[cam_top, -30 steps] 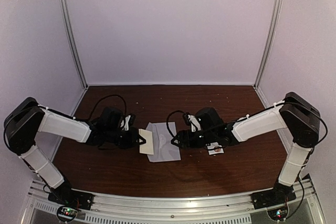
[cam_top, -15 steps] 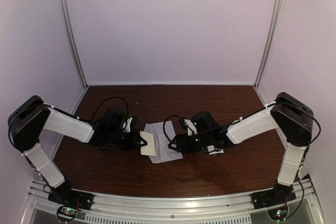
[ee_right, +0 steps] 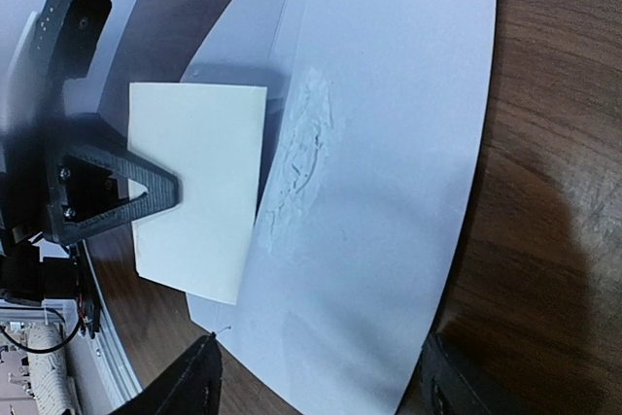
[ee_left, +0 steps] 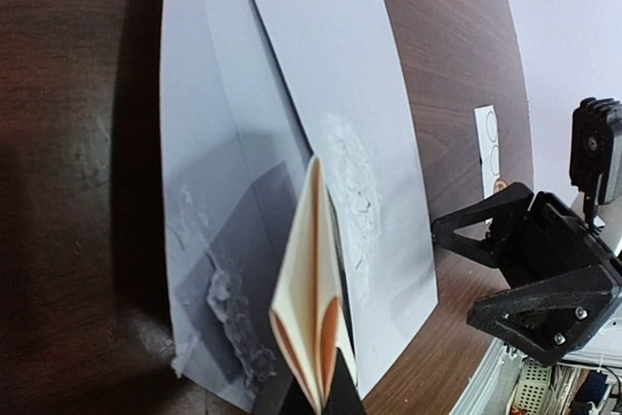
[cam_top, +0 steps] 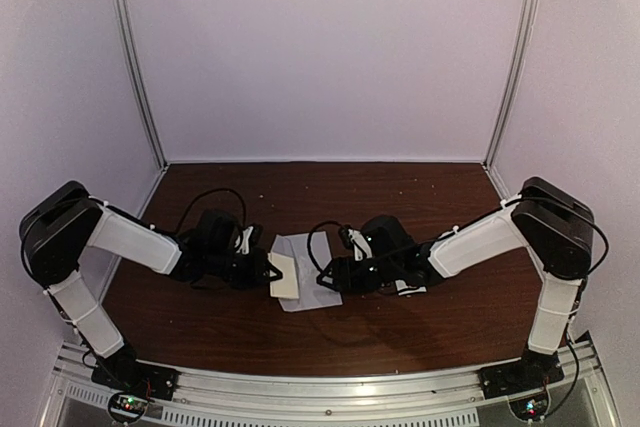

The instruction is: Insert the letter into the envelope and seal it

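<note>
Envelope flat on tabletop, between my left tool and right tool; letter over its left part.

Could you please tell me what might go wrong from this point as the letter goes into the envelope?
The folded cream paper letter, clamped in the left pincer, has its leaves splayed apart, so its edge may catch on the pale grey-white paper envelope rather than slide in. The right pincer stands open and grips nothing, so a push from the letter could shove the envelope across the brown wooden table.
</note>
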{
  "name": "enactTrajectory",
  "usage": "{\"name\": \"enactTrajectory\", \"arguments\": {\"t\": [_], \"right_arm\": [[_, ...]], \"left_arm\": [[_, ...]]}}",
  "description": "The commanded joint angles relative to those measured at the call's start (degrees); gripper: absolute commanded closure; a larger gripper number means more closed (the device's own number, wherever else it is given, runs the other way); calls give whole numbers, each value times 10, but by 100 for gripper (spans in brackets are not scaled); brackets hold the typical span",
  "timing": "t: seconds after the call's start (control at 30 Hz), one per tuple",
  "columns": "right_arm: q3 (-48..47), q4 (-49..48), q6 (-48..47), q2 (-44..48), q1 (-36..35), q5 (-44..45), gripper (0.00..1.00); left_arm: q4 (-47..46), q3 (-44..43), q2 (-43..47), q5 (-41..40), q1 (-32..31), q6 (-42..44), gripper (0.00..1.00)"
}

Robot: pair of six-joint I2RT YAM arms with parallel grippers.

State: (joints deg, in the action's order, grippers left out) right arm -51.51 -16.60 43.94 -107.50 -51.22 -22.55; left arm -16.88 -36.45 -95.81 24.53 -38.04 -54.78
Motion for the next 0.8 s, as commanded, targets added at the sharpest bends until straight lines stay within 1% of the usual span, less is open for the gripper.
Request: {"name": "enactTrajectory", "arguments": {"t": [0.0, 0.57, 0.67, 0.77], "right_arm": [[-3, 15, 8, -17, -7, -1, 29], [-7, 18, 11, -19, -11, 0, 30], [-6, 18, 11, -18, -11, 3, 30], [-4, 21, 11, -17, -11, 6, 30]], "left_arm": [[-35, 15, -10, 11, -4, -14, 100], [-51, 23, -31, 23, -7, -23, 99], [-36, 19, -26, 16, -7, -16, 93], [-18, 15, -14, 10, -6, -9, 82]]}}
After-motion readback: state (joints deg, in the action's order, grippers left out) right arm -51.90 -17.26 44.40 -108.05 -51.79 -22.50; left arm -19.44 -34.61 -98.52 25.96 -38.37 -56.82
